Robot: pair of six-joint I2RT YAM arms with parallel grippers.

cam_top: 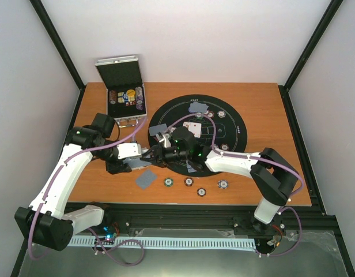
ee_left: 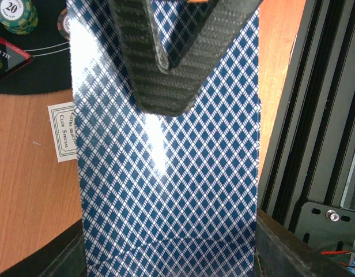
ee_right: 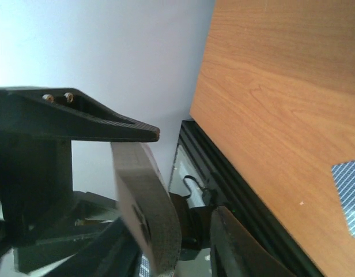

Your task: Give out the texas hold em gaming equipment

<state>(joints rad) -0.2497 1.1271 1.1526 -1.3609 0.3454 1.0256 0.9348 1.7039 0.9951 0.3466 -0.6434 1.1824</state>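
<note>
Playing cards [ee_left: 166, 190] with blue-and-white diamond backs sat pinched in our left claw [ee_left: 169, 254] beside the round black mat [cam_top: 238, 133], likely presented so our right claw [ee_left: 166, 95], whose grip we couldn't tell, might peel one.

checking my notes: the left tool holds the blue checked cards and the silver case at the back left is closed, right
Not quite: the silver case is open, its lid standing up, as the top external view shows. The left tool does hold the blue checked cards.
</note>
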